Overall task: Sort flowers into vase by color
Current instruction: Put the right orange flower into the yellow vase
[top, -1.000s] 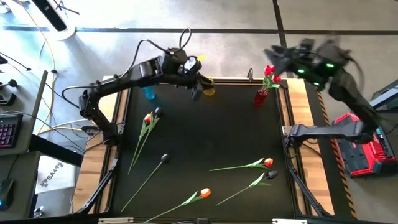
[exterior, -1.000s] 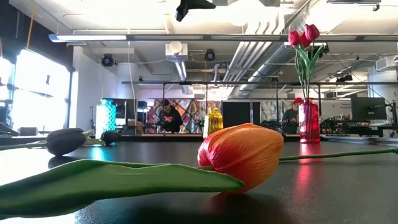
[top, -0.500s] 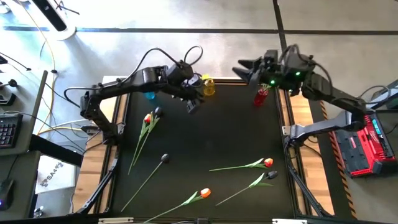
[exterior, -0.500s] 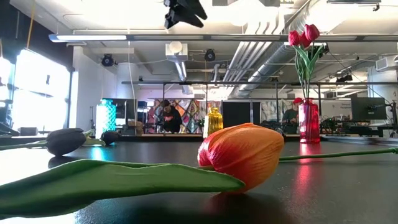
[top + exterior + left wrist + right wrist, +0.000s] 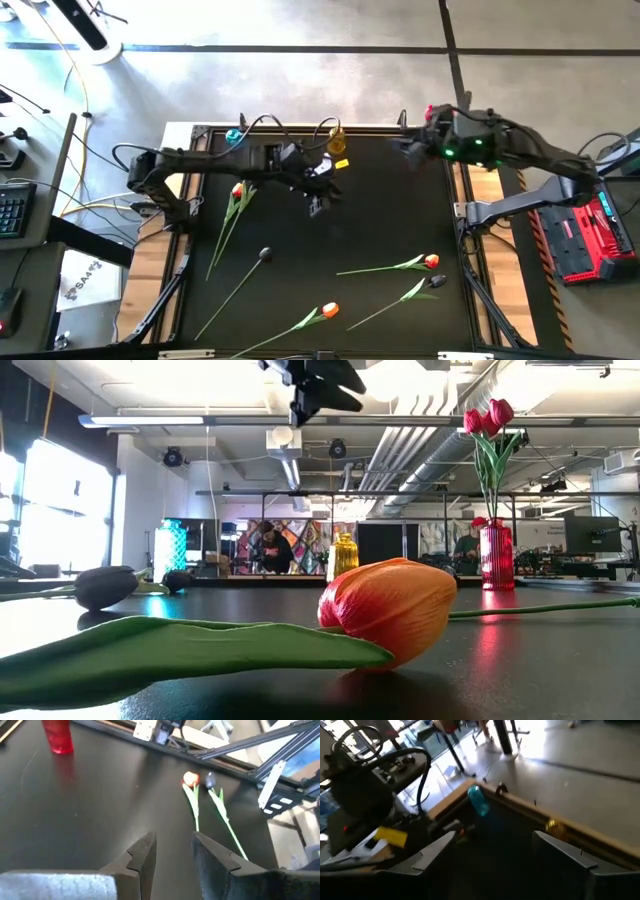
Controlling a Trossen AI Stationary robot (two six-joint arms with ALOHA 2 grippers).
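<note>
The left hand (image 5: 318, 203) hangs over the middle of the black desk (image 5: 370, 220), fingers (image 5: 142, 857) partly apart and holding nothing. The right hand (image 5: 408, 150), spread wide and empty, is at the far right edge. Loose flowers (image 5: 388, 267) lie scattered on the desk (near right, near middle, left), and two red tulips (image 5: 487, 417) stand in the red vase (image 5: 496, 558).

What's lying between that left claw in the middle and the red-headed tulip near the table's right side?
Nothing: in the high view, only bare black table separates the left gripper from the red-headed tulip.
</note>
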